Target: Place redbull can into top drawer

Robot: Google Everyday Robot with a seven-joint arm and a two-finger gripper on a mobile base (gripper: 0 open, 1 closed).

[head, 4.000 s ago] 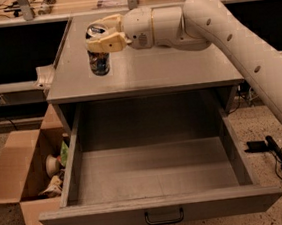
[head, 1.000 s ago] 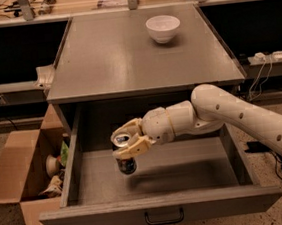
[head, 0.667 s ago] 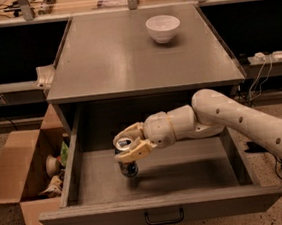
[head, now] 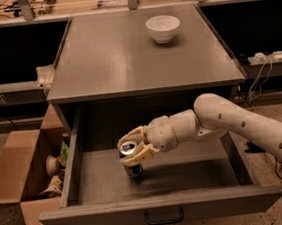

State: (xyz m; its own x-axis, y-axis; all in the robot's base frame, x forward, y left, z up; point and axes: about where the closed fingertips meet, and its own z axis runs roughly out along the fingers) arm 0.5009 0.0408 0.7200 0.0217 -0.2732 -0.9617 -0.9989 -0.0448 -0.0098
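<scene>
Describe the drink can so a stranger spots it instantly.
On the grey cabinet, find the open top drawer. Inside, left of centre, is the redbull can, the tool closed around it. Unlike the white bowl above, it is slim with a shiny silver top.

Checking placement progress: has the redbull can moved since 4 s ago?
Yes. The redbull can went off the cabinet top down into the top drawer, held in the end effector.
</scene>
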